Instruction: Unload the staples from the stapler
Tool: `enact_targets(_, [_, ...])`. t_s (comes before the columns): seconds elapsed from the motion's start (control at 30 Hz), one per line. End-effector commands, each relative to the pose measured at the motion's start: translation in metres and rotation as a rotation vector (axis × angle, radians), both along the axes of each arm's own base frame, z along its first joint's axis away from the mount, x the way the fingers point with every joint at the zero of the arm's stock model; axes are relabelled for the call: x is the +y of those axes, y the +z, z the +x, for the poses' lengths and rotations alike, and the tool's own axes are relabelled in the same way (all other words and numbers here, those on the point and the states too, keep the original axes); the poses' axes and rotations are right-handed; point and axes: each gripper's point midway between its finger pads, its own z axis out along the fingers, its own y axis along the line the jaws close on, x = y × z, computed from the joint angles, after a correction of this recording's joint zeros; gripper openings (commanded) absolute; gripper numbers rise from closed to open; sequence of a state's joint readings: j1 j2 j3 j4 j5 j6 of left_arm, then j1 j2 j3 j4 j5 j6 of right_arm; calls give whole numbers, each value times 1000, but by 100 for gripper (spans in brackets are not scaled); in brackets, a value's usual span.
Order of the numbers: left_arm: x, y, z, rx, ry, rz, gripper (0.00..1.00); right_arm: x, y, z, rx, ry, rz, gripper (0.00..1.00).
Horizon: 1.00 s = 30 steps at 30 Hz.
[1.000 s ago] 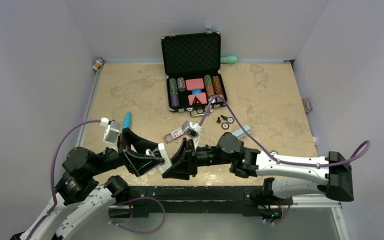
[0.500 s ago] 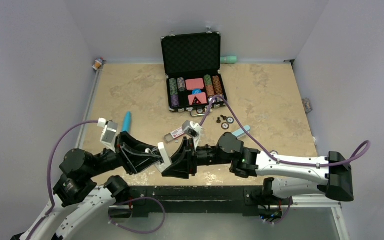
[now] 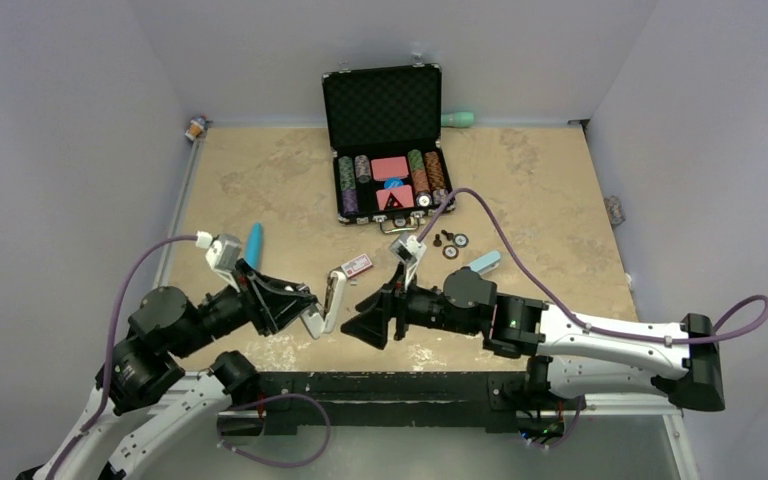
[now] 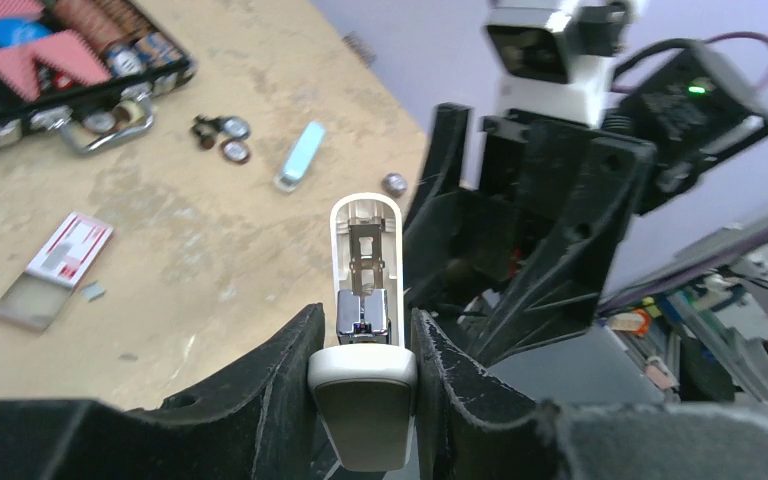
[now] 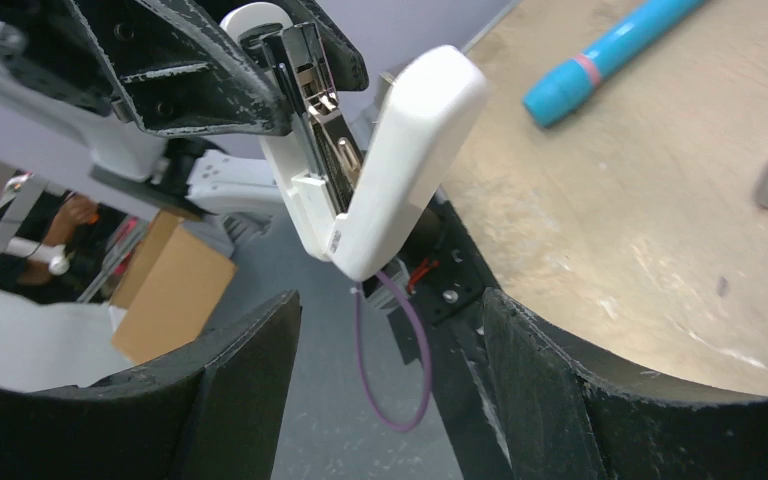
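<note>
My left gripper [image 3: 308, 312] is shut on the base end of a white stapler [image 3: 328, 300] and holds it above the table's near edge. In the left wrist view the stapler [image 4: 364, 262] sticks out between my fingers [image 4: 278, 375], its metal channel showing. In the right wrist view the stapler [image 5: 400, 160] hangs open, its white cover swung away from the metal magazine. I cannot tell whether staples are inside. My right gripper [image 3: 368, 325] is open and empty, just right of the stapler and apart from it. Its fingers [image 5: 240, 370] stand wide.
A small staple box [image 3: 352, 267] lies on the table beyond the stapler. A blue pen [image 3: 253, 240] lies to the left. An open black case of poker chips [image 3: 390, 180] stands at the back. Small round parts [image 3: 450, 243] and a light-blue piece [image 3: 482, 263] lie to the right.
My right gripper has drawn back to the right, off the stapler, and now stands open. The stapler's cover has swung open. My left gripper has closed on the stapler and has turned slightly.
</note>
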<state>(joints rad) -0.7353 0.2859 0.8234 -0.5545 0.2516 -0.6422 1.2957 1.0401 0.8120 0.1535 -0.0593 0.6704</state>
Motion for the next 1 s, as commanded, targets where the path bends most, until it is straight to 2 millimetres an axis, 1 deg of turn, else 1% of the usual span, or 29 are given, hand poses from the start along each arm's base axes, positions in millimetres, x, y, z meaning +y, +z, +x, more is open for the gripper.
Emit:
enact_targets(0.0, [9,-34,28,111,146,141,0,-31,-31,25,61,-206,-110,71])
enact_targets(0.03, [8,-43,32,141,155,174,0,-36,-36,26,72,-218,-121,70])
enact_targets(0.13, [0,-65,41,212,158,235,0,-45,-43,27,97,-249,-130,70])
enact_targets(0.27, [-6,-88,50,275,169,302,0,-52,-48,31,115,-285,-142,68])
enact_targets(0.43, [-13,-106,57,320,161,351,0,-53,-51,37,131,-328,-148,63])
enact_targets(0.67, [-27,-133,62,399,136,376,0,-45,-78,47,208,-411,-204,57])
enact_targets(0.73, [-28,-141,63,426,143,392,0,-40,-85,48,237,-419,-219,50])
enact_targets(0.87, [-27,-155,69,469,183,409,0,-26,-92,51,273,-431,-241,26])
enact_targets(0.97, [-32,-159,72,488,180,397,0,-14,-94,55,275,-437,-267,13])
